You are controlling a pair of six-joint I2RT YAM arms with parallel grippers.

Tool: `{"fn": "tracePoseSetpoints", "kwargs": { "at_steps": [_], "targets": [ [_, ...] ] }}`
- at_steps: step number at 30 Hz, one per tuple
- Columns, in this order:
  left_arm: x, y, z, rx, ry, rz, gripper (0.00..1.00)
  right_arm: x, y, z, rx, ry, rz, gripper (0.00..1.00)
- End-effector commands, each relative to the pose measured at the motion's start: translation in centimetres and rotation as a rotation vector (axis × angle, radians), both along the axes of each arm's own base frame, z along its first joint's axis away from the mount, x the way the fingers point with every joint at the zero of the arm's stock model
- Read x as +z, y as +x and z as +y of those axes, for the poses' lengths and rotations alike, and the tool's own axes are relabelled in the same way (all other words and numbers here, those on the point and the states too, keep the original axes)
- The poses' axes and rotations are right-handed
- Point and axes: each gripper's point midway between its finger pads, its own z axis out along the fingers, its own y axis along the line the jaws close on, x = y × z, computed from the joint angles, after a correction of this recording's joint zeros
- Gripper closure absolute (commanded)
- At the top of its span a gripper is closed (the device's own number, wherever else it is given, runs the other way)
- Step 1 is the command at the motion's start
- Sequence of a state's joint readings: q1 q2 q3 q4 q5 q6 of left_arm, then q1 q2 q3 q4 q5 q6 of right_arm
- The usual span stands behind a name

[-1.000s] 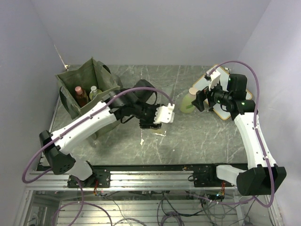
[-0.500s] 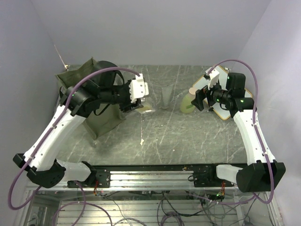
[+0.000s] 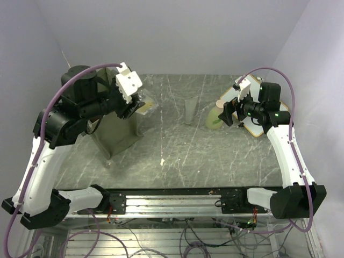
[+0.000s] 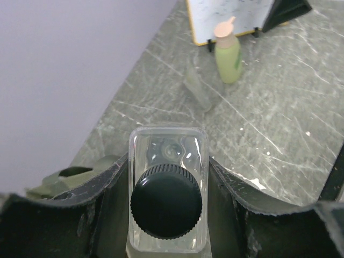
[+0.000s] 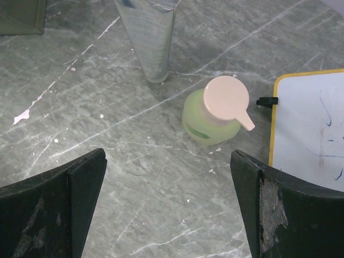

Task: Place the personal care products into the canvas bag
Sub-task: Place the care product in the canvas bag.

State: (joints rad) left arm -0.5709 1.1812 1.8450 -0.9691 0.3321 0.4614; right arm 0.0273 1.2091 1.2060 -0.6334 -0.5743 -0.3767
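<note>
My left gripper (image 3: 137, 105) is shut on a clear square bottle (image 3: 146, 106) with a dark cap (image 4: 166, 200) and holds it in the air by the upper right side of the olive canvas bag (image 3: 115, 133). My arm hides the bag's opening. A bag corner (image 4: 59, 180) shows at lower left in the left wrist view. My right gripper (image 3: 228, 114) is open and empty, close beside a yellow-green bottle (image 3: 214, 118) with a pink cap (image 5: 226, 100). A translucent grey tube (image 3: 190, 110) stands upright left of it, also in the right wrist view (image 5: 148, 37).
A wood-framed whiteboard (image 3: 253, 122) leans at the back right behind my right gripper; it shows in the right wrist view (image 5: 312, 123) too. Purple walls close in the back and both sides. White specks (image 3: 162, 160) lie on the grey marble table.
My left arm has lifted and swung back and to the left with the clear bottle, from the table's middle to the bag's side. The right arm has barely moved.
</note>
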Motion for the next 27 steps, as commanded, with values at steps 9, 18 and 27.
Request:
{"fn": "tracePoseSetpoints", "kwargs": {
  "at_steps": [9, 18, 27],
  "targets": [
    [12.8, 2.8, 8.7, 0.480, -0.369, -0.270, 0.93, 0.4, 0.5, 0.0, -0.001, 0.014, -0.013, 0.00],
    [12.0, 5.0, 13.3, 0.753, -0.482, -0.232, 0.93, 0.5, 0.3, 0.1, 0.002, 0.015, -0.023, 0.00],
    [9.5, 5.8, 16.2, 0.949, -0.548, -0.184, 0.93, 0.6, 0.3, 0.3, 0.012, 0.023, -0.023, 0.00]
  ]
}}
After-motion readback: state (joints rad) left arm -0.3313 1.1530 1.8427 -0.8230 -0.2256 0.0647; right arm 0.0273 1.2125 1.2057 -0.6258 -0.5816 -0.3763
